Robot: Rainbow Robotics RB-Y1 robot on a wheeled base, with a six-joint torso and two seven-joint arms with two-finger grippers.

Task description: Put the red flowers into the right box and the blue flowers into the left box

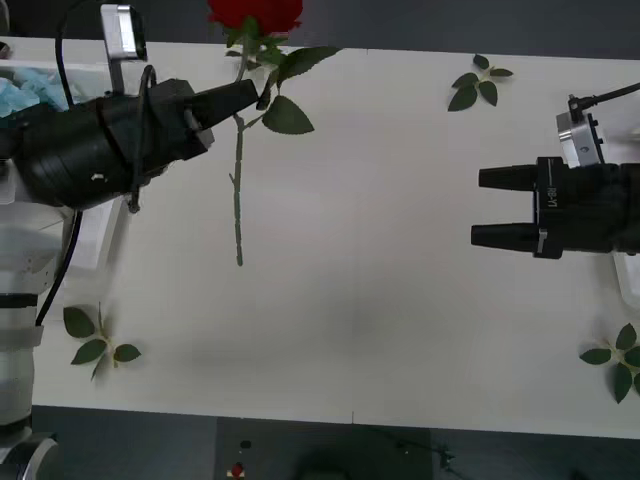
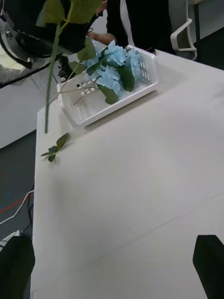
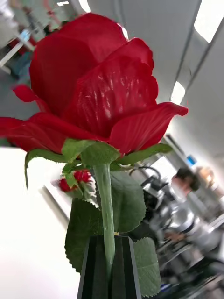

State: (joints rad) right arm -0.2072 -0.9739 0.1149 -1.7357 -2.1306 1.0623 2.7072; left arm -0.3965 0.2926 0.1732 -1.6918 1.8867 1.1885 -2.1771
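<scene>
In the front view the left gripper (image 1: 262, 95) reaches in from the upper left of the frame, its black fingers clamped on the stem of a rose (image 1: 255, 12) just below the bloom. The bloom sits at the top edge, cut off by it, and the thin green stem hangs down over the white table (image 1: 380, 300) toward mid-frame, its end free in the air. The left box (image 1: 35, 75) shows at the far upper left behind the arm, with pale blue flowers (image 1: 25, 88) in it. The right gripper (image 1: 490, 207) sits at the right edge at mid-height, its two black fingers apart and pointing left, holding nothing. Leaf sprigs (image 1: 480, 82) lie at the upper right, lower left and lower right of the table. In the right wrist view the left box (image 2: 142, 86) stands in the upper middle of the frame near the table's far corner, holding blue flowers (image 2: 114, 65) with broad leaves. The rose's stem (image 2: 50, 84) hangs at the upper left, and a sprig (image 2: 56, 147) lies below its tip. The right fingers (image 2: 210, 264) stand apart at the bottom corners. In the left wrist view the red rose (image 3: 93, 88) looms large in the upper half, its stem running down between the closed left gripper (image 3: 109, 268) at the bottom centre.
</scene>
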